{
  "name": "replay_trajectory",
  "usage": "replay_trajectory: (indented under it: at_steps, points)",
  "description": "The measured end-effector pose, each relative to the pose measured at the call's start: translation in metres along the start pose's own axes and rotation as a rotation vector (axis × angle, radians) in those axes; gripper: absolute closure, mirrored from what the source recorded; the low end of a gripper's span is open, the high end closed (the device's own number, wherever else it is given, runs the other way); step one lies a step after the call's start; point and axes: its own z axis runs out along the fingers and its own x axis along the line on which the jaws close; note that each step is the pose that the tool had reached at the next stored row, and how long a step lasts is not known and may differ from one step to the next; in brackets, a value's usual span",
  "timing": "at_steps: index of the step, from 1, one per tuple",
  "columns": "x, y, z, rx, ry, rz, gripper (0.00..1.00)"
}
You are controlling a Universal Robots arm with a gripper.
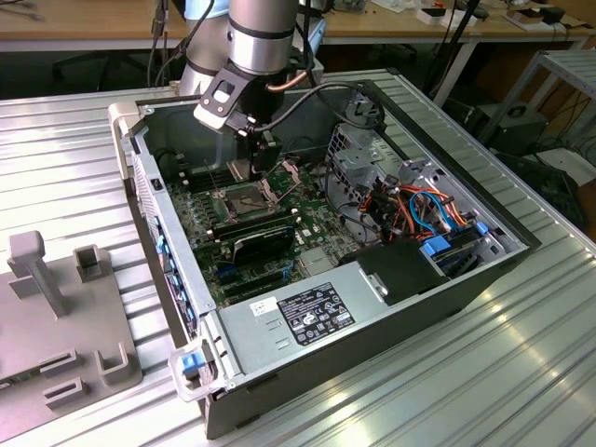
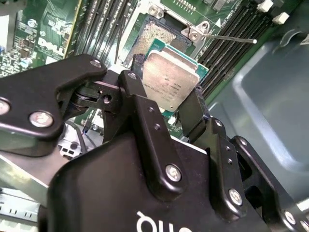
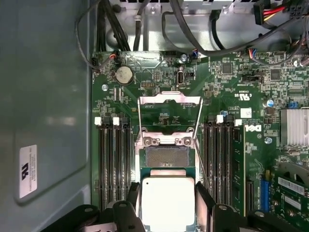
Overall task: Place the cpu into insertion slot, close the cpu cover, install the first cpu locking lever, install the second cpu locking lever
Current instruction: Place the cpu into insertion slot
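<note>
Pinching one small flat square silvery-grey metal cpu (image 2: 171, 82) by opposite edges between two black fingers (image 2: 145, 111), spread only chip-wide. Hanging just above one square dark insertion slot (image 3: 166, 157), near one thin silvery cpu cover (image 3: 170, 99) swung open.

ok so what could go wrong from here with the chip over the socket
The gripper holds the chip by just two edges, partly over the open socket. If it goes down tilted or off-centre, it might bend the contacts. The thin lever sticks out beside the socket and could snag a finger. The raised cover stands close behind and might get bumped.
</note>
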Motion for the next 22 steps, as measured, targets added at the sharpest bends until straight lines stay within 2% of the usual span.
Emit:
replay_trajectory:
  at_steps: [1, 4, 18, 22]
  points:
    - [0.0003, 0.0000, 0.0041, -0.0002, 0.0002, -0.002, 0.45]
    - [0.0004, -0.0003, 0.0090, -0.0001, 0.0002, -0.002, 0.45]
    - [0.0005, -0.0003, 0.0105, -0.0002, 0.0003, -0.002, 0.45]
    - [0.0005, -0.0004, 0.0130, -0.0001, 0.0002, -0.002, 0.45]
